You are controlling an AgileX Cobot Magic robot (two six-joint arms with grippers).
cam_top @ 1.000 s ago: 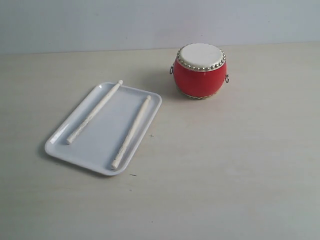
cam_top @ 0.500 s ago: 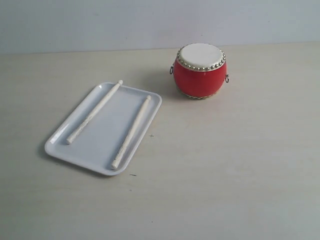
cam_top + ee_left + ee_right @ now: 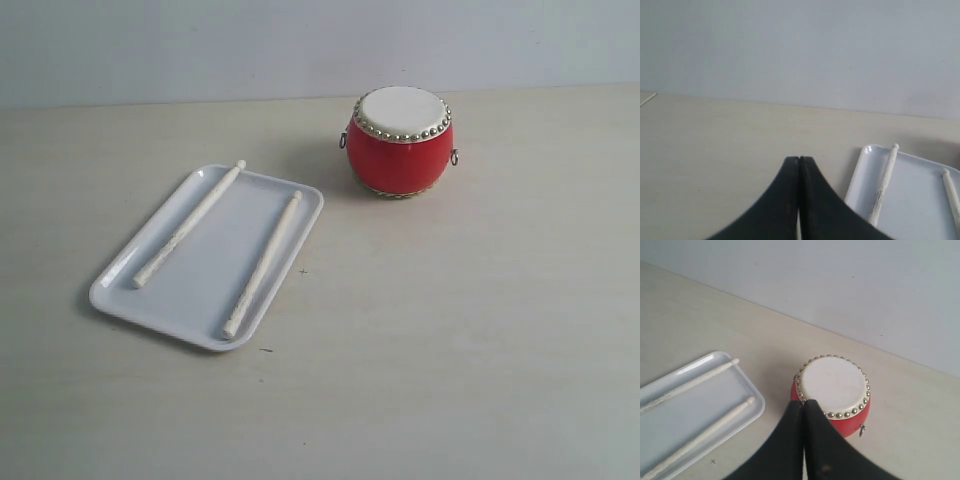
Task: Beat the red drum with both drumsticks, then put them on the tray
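The red drum (image 3: 401, 140) (image 3: 833, 392) stands upright at the back right of the table, cream skin up. Both drumsticks lie side by side on the white tray (image 3: 210, 285) (image 3: 917, 200) (image 3: 690, 415): one (image 3: 189, 224) (image 3: 884, 182) (image 3: 687, 386) nearer the tray's left rim, the other (image 3: 263, 263) (image 3: 951, 192) (image 3: 700, 436) nearer its right rim. My left gripper (image 3: 799, 159) is shut on nothing, off the tray's side. My right gripper (image 3: 803, 402) is shut and empty, held high and well back from the drum. Neither arm shows in the exterior view.
A pale wooden tabletop (image 3: 450, 330) runs under everything, with a plain light wall (image 3: 200, 50) behind it. A thin pale line (image 3: 647, 100) lies at the table's far edge in the left wrist view.
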